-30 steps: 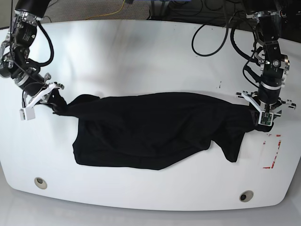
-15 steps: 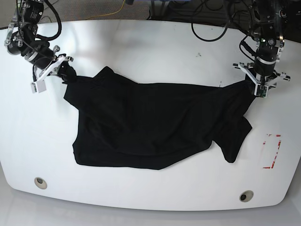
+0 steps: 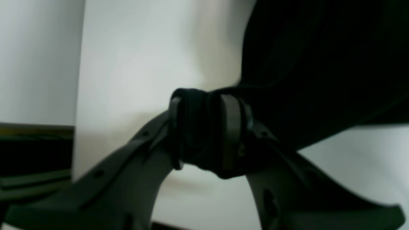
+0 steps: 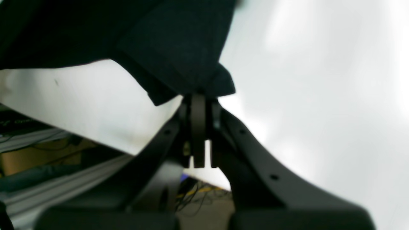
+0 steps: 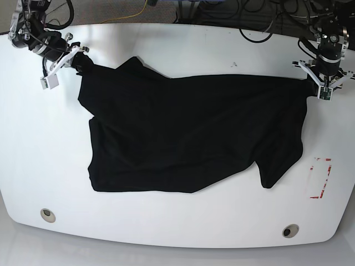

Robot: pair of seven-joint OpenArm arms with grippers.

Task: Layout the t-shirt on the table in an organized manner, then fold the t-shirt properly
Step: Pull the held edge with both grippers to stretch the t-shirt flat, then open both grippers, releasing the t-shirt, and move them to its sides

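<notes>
White and glossy, the table fills nearly everything from the overhead view, with tangled cables on the floor beyond its far edge. Spread across its middle lies the t-shirt, plain black, stretched wide between both arms, its lower hem wavy and one flap hanging down toward the near right. Over on that view's right side, the left gripper has a thick bunch of black cloth wedged between its pads; up close the fingers stand a little apart, packed with fabric. Far left of that view, the right gripper pinches the shirt's other corner, jaws pressed nearly flat together on a thin fold. Down at the near edge sit two round holes, and a small red outline mark lies just beyond the shirt's right side.
</notes>
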